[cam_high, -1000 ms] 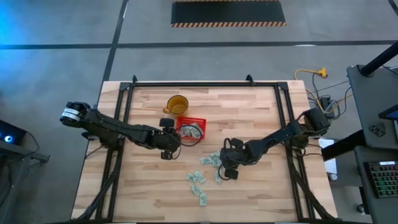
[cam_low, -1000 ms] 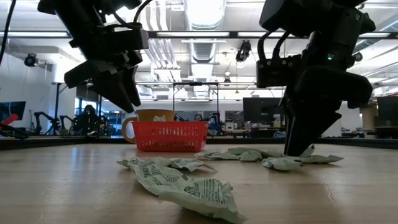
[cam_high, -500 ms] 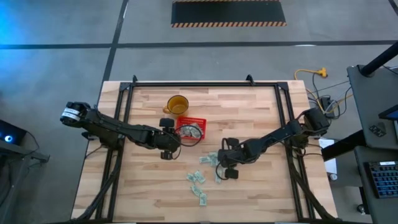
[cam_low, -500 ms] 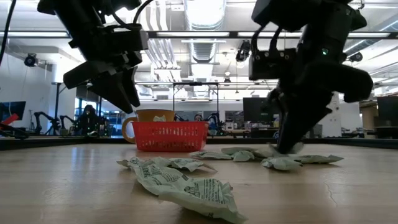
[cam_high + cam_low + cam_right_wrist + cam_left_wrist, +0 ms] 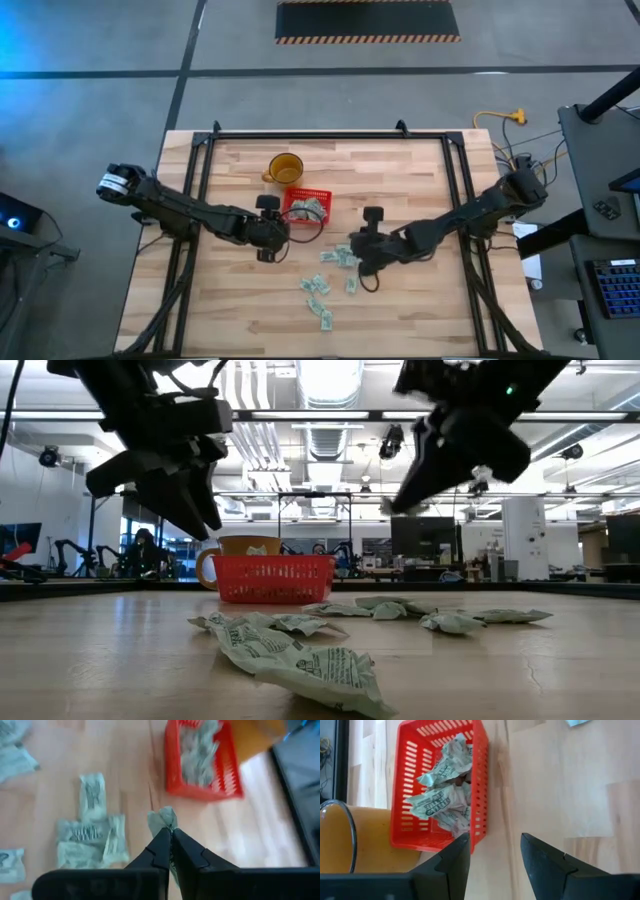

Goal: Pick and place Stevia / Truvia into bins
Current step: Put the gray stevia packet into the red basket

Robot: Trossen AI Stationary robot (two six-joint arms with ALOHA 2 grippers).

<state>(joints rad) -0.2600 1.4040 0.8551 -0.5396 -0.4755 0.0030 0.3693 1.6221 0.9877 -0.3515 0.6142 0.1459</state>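
Right wrist view: one sachet (image 5: 162, 820) is pinched between the pressed-together fingers of the right gripper (image 5: 171, 837), clear of the table (image 5: 400, 300). In the high view this gripper (image 5: 353, 250) hangs over the wood just right of the loose sachets (image 5: 330, 272), below and to the right of the red basket (image 5: 306, 206).

Loose sachets: a scatter lies on the bare table near its middle, in a run from the right gripper toward the front edge. In the low view the nearest ones (image 5: 300, 655) lie crumpled in the foreground, with others (image 5: 440, 615) farther back to the right.

Red basket: it already holds several sachets (image 5: 442, 797), seen through its open top in the left wrist view (image 5: 480, 780). It stands touching or just beside the amber cup (image 5: 284, 167); which cannot be told.

Left gripper (image 5: 265, 232): it hangs just beside the basket on its left side, jaws spread with nothing between them (image 5: 492, 855).
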